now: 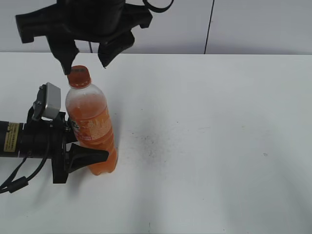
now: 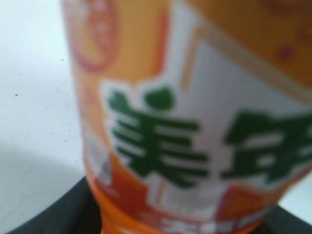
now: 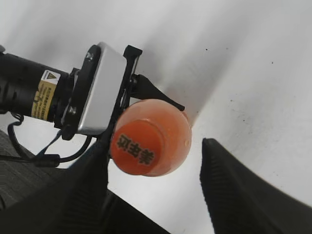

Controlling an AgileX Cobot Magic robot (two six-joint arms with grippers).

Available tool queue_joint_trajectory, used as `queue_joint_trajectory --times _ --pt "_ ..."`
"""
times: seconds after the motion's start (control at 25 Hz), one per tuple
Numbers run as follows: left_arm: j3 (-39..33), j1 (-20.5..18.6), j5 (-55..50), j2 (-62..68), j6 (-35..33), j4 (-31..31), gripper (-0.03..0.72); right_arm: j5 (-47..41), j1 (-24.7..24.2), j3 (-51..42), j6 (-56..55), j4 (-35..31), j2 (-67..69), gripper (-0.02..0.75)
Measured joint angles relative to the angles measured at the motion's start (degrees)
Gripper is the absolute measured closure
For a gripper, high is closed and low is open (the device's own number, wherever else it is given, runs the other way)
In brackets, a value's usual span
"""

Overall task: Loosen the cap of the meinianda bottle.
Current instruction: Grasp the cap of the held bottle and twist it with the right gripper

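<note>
The meinianda bottle [image 1: 92, 126] stands upright on the white table, orange drink inside, orange label with white and green print. My left gripper [image 1: 85, 146] is shut on its lower body from the left; the label fills the left wrist view [image 2: 195, 122]. The orange cap [image 1: 78, 76] sits on the neck. My right gripper [image 1: 87, 61] hangs just above the cap, open, fingers either side and not touching. In the right wrist view the cap [image 3: 137, 146] with dark print lies between the open fingers [image 3: 153, 175], nearer the left one.
The white table [image 1: 204, 146] stretches to the right and front of the bottle. A grey wall with a dark vertical seam [image 1: 209, 27] runs behind. The left arm's camera housing [image 1: 48, 101] sits beside the bottle's shoulder.
</note>
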State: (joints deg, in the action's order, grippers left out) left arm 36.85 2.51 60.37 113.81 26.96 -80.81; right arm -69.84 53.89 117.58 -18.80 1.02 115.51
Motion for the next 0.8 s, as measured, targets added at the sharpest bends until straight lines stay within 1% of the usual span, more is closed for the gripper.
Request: queue_joint_trajectory --times 0.2,0.8 --pt "0.0 0.0 0.0 0.0 0.2 0.0 0.290 0.0 0.1 0.0 -1.4 -1.4 0.0 0.289" --pt "0.0 0.0 -0.1 0.0 0.4 0.0 0.290 0.0 0.5 1.8 -1.5 -1.5 2.5 0.289"
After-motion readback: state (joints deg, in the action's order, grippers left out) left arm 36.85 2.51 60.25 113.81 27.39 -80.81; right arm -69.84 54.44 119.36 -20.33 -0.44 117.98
